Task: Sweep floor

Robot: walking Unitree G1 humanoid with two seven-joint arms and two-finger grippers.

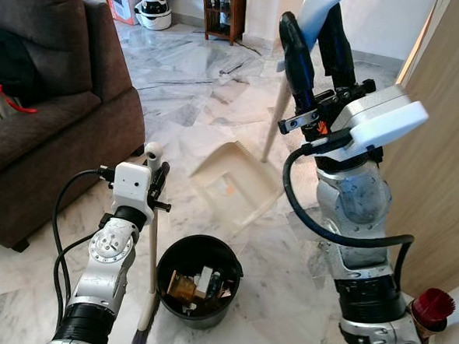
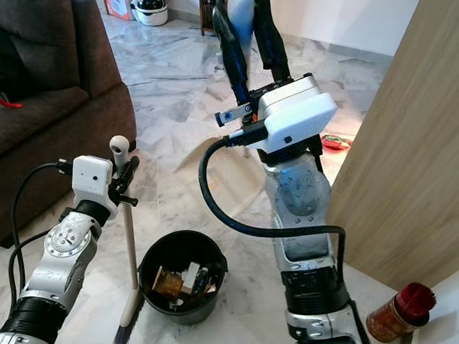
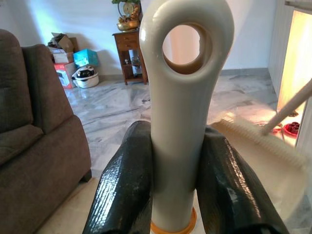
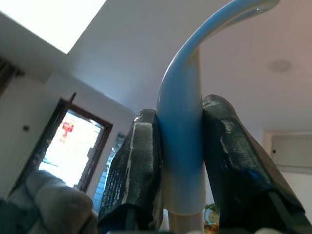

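Two tools are held upright at frame centre: the broom (image 1: 152,237), lower left, is clamped in the left gripper (image 3: 178,180); the dustpan (image 1: 235,177), held above the marble floor (image 1: 195,92), is gripped at its blue handle by the right gripper (image 4: 181,161). A black bucket (image 1: 197,281) of debris sits between the arms, just beside the bristles.

Marble floor (image 1: 195,100), brown sofa (image 1: 46,114), wood panel (image 2: 418,152) right

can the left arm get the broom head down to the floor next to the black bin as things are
Probably yes. The left gripper is shut on the broom handle, and the bristles already sit at the floor just beside the black bin. Nothing lies between them; the dustpan is held farther off by the right gripper.
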